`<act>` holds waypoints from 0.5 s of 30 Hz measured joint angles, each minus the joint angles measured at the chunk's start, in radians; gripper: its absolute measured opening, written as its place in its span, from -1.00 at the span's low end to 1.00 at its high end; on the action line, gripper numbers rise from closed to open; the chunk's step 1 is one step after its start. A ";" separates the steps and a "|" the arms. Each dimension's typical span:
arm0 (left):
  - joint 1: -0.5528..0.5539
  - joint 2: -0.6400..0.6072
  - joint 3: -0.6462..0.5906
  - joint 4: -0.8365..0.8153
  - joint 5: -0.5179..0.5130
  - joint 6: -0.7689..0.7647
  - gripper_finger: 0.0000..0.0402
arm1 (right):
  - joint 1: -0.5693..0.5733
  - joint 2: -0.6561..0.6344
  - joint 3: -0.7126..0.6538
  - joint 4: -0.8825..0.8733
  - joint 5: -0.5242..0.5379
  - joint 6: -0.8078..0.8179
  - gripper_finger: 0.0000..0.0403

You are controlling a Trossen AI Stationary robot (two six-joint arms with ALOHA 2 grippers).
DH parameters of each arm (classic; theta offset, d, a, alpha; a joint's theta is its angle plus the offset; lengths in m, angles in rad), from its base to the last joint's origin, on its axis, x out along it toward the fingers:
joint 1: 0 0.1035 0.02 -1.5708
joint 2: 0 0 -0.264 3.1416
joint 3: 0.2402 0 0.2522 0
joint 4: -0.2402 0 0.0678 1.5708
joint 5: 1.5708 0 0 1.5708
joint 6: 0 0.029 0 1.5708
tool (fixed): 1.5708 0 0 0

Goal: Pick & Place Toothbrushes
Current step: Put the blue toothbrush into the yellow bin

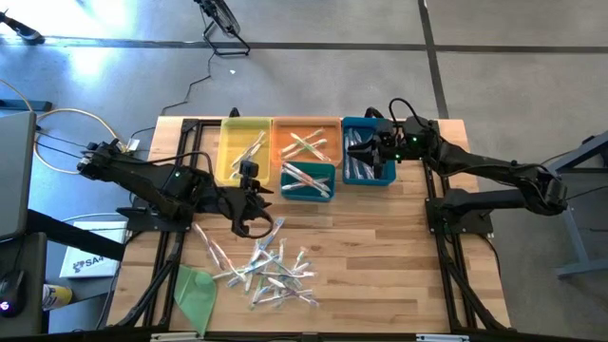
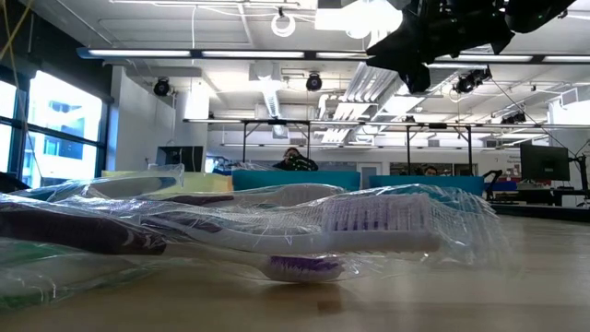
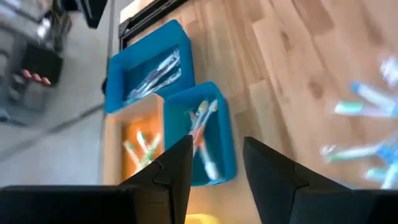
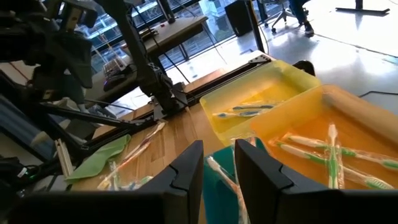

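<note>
Several toothbrushes (image 1: 271, 275), whitish sticks in clear wrap, lie loose in a pile on the wooden table (image 1: 380, 256) near its front; the low view shows them close up (image 2: 369, 221). More toothbrushes lie in the four bins. My left gripper (image 1: 258, 193) hovers between the pile and the teal bin (image 1: 307, 180). It is open (image 3: 217, 140), with nothing between its fingers. My right gripper (image 1: 355, 149) hangs above the blue bin (image 1: 385, 176), pointing toward the table's left. Its fingers stand a narrow gap apart (image 4: 219, 149) and hold nothing.
A yellow bin (image 1: 231, 152) and an orange bin (image 1: 306, 125) stand in a row with the blue one at the far side, and the teal bin sits in front of the orange one. A flat green sheet (image 1: 195, 290) lies at the front left.
</note>
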 joint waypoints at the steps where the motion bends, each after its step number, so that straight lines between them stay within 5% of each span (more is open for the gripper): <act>1: 0.000 0.000 0.000 -0.011 -0.001 0.047 -0.32 | 0.001 0.000 0.000 0.000 0.000 0.000 -0.58; 5: 0.001 0.000 0.000 0.017 0.022 0.158 -0.32 | 0.002 0.000 0.000 0.000 0.017 -0.001 -0.58; 11: 0.057 -0.036 -0.003 0.064 0.233 0.294 -0.32 | 0.001 0.000 0.000 0.001 0.116 -0.001 -0.58; 15: 0.098 -0.106 -0.105 0.155 0.252 0.335 -0.32 | 0.001 0.000 0.000 0.008 0.156 -0.001 -0.58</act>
